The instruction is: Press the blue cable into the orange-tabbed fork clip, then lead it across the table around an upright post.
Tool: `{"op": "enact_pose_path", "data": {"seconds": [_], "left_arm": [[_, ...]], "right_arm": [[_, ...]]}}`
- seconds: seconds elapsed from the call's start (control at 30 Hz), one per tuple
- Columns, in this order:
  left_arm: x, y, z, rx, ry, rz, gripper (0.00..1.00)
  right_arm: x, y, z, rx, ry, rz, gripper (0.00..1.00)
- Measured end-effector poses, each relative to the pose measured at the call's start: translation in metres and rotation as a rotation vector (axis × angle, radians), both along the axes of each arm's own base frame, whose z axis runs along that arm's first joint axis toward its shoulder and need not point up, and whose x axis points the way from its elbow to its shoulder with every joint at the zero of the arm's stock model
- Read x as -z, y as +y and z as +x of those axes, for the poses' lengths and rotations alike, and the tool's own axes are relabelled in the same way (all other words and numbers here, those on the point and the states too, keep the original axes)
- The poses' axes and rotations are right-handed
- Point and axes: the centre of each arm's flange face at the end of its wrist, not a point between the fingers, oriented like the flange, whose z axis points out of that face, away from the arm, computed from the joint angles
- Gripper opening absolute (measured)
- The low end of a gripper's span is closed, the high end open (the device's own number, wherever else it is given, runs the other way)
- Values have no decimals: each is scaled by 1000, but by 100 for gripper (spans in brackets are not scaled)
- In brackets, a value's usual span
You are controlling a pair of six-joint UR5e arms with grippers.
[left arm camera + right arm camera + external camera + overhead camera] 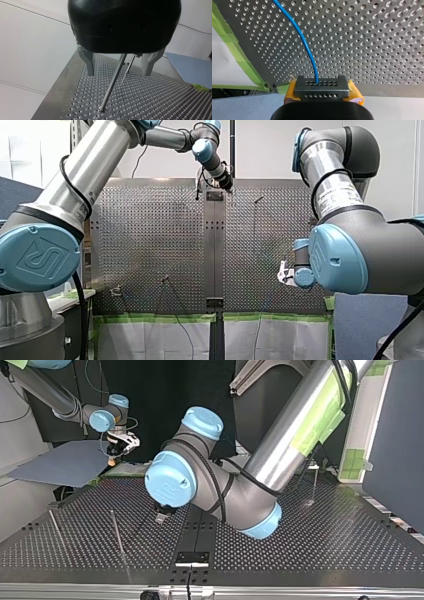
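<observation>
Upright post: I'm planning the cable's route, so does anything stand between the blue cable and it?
No: my left gripper hangs open off to the side of the upright post. My right gripper holds the blue cable.

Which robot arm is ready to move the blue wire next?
Right. My right gripper grips the blue cable; my left gripper is open and empty, the posts beyond its fingers.

Right wrist view: blue cable (308,47) cut off by the frame edge, near end lost behind the perforated block (322,86) of the right gripper (323,93); left wrist view: top of the upright post (112,82) hidden behind the left gripper (119,73) housing.
</observation>
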Motion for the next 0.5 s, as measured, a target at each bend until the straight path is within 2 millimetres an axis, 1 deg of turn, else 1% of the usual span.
{"op": "enact_pose_path", "data": {"seconds": [0.3, 0.4, 0.43, 0.5], "left_arm": [[2, 0, 0, -1, 2, 5, 91], [9, 1, 0, -3, 14, 13, 91], [12, 1, 0, -3, 19, 18, 88], [19, 2, 0, -3, 28, 32, 88]], "right_arm": [[-2, -1, -1, 6, 2, -2, 0], [-10, -3, -2, 11, 0, -14, 0], [-14, -4, -2, 11, -1, -19, 0], [-24, -5, -1, 10, -5, -29, 0]]}}
